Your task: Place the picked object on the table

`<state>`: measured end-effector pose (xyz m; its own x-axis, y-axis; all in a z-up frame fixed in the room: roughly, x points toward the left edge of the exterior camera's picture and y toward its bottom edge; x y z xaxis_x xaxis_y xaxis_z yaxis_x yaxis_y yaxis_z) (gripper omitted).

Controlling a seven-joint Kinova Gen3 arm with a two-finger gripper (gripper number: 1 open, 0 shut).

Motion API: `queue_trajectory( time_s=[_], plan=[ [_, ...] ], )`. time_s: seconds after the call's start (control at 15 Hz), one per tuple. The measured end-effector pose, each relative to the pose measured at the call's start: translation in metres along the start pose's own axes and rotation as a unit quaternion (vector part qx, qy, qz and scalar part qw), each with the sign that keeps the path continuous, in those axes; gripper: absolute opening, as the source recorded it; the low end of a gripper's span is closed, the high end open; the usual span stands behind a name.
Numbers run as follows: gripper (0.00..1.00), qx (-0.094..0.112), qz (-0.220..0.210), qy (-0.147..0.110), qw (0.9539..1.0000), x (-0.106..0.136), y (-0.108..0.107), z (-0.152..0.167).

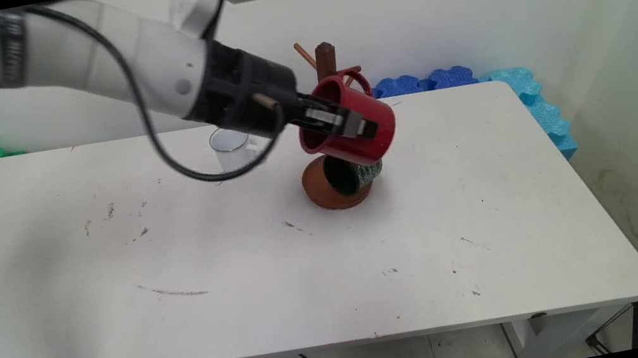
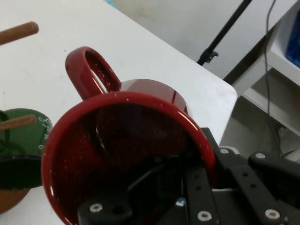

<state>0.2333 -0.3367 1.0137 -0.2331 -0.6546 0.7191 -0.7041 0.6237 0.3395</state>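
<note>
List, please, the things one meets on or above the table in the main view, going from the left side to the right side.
Clear glass cup → gripper, shut on the rim of the red mug, which it holds tilted in front of the wooden mug rack. The dark green mug hangs on the rack just below the red mug, so it has about the same place in the order.

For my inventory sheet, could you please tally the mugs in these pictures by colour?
Red mug, held in the gripper: 1
Green mug, at the wooden mug stand: 1
Clear mug, standing on the table: 1
Total: 3 mugs
</note>
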Motion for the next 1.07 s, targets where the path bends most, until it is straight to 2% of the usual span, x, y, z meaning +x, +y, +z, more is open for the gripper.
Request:
queue_trajectory(
  time_s=[0.27, 0.4, 0.6, 0.73, 0.87, 1.07],
  plan=[
    [0.0, -0.015, 0.024, -0.004, 0.9996, -0.001, -0.007, -0.025],
    [0.0, -0.02, 0.05, -0.014, 0.9984, -0.003, -0.017, -0.043],
    [0.0, -0.023, 0.103, -0.041, 0.9936, -0.008, -0.036, -0.072],
    [0.0, -0.024, 0.142, -0.063, 0.9875, -0.014, -0.045, -0.091],
    [0.0, -0.023, 0.184, -0.087, 0.9788, -0.02, -0.054, -0.114],
    [0.0, -0.01, 0.227, -0.114, 0.9671, -0.026, -0.064, -0.14]
  ],
)
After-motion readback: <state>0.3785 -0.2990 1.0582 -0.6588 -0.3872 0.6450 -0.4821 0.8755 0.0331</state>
